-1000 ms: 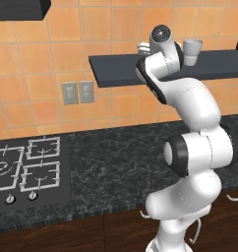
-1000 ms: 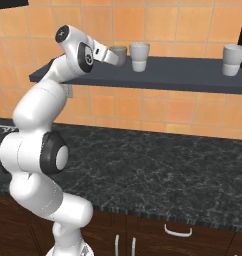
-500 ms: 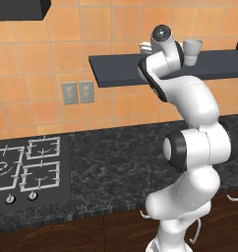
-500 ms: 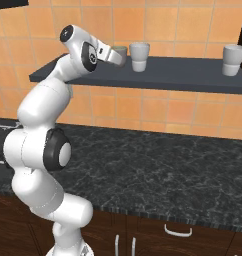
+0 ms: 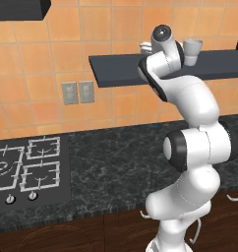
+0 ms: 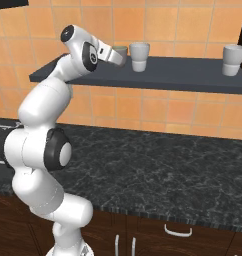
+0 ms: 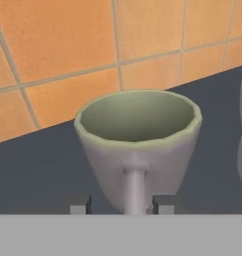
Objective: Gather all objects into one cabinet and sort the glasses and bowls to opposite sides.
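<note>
So the gripper [image 7: 122,205] sat astride the grey-green ceramic mug's [image 7: 138,145] handle, grip uncertain; all cups remained on the dark grey slab shelf [image 6: 173,75].

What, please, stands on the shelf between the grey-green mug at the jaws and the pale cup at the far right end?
One whitish-grey cup, right beside the grey-green mug; then bare shelf up to the pale cup, in the right base view.

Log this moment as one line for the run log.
pincer: astride mug handle, closing | grey-green mug: upright on dark shelf | pale cup: beside it
</note>
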